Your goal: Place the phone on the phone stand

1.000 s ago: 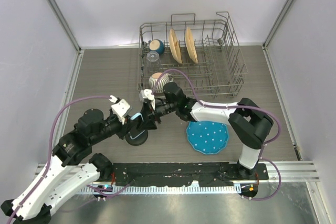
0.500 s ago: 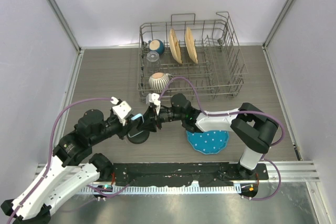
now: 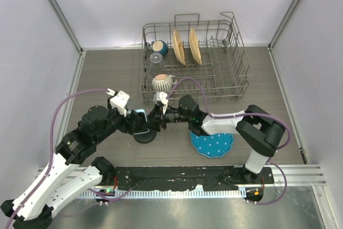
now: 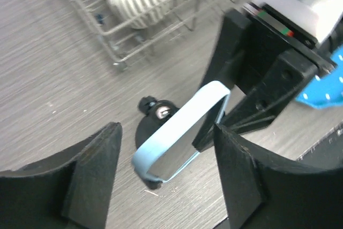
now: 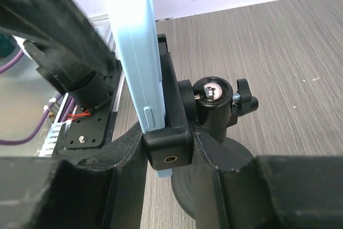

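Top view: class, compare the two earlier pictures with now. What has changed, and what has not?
The left hand opened and let go of the phone, which sits in the stand. The right hand turned a little and closed on the stand's cradle. Rack, dishes and mat stayed put.

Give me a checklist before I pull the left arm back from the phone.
1. The phone seated in the phone stand cradle: ok, lower edge sits in the clamp.
2. The left gripper clear of the phone: ok, jaws open, gap on each side.
3. The right gripper steadying the stand: ok, fingers against the cradle.
4. Stand base sitting flat: cannot tell, mostly hidden.
5. Phone holding unaided: cannot tell.
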`<action>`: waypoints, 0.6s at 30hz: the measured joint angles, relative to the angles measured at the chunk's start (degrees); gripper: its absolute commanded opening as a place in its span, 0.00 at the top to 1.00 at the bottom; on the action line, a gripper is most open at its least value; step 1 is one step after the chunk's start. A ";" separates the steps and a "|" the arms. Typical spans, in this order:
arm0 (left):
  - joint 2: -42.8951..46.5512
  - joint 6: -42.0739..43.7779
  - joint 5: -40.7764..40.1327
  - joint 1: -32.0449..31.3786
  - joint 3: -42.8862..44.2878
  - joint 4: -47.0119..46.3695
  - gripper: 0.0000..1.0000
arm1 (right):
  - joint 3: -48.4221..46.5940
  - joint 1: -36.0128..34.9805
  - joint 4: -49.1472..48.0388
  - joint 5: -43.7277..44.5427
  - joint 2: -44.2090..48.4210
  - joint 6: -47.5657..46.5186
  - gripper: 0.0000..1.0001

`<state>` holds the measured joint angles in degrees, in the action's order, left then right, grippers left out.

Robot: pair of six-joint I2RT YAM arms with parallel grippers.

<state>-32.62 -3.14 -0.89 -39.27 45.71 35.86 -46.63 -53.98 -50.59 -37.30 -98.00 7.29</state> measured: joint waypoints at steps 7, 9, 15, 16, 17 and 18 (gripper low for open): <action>-3.37 -15.85 -15.82 0.02 12.17 8.24 0.14 | -0.02 -0.02 -3.54 6.64 -0.70 4.72 0.99; -3.67 -20.22 -18.40 0.02 15.30 11.26 0.13 | -0.02 -0.55 -4.74 9.51 -1.20 5.66 0.99; -6.34 -27.02 -22.05 0.02 16.96 15.58 0.00 | -0.11 -3.52 -6.38 17.55 -2.27 5.88 0.99; -7.08 -27.39 -22.49 0.02 16.76 15.82 0.00 | -0.22 -3.87 -6.25 18.38 -2.34 5.51 0.99; -7.98 -27.87 -23.23 -0.04 16.50 15.91 0.00 | -0.48 -4.31 -5.97 19.34 -2.47 5.11 0.99; -8.50 -28.02 -24.02 -0.28 16.33 15.93 0.00 | -0.76 -4.72 -5.55 20.15 -2.62 4.85 0.99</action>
<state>-41.12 -31.16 -24.91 -39.55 62.04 51.79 -47.40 -58.70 -56.14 -17.15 -100.62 12.14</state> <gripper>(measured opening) 0.990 0.368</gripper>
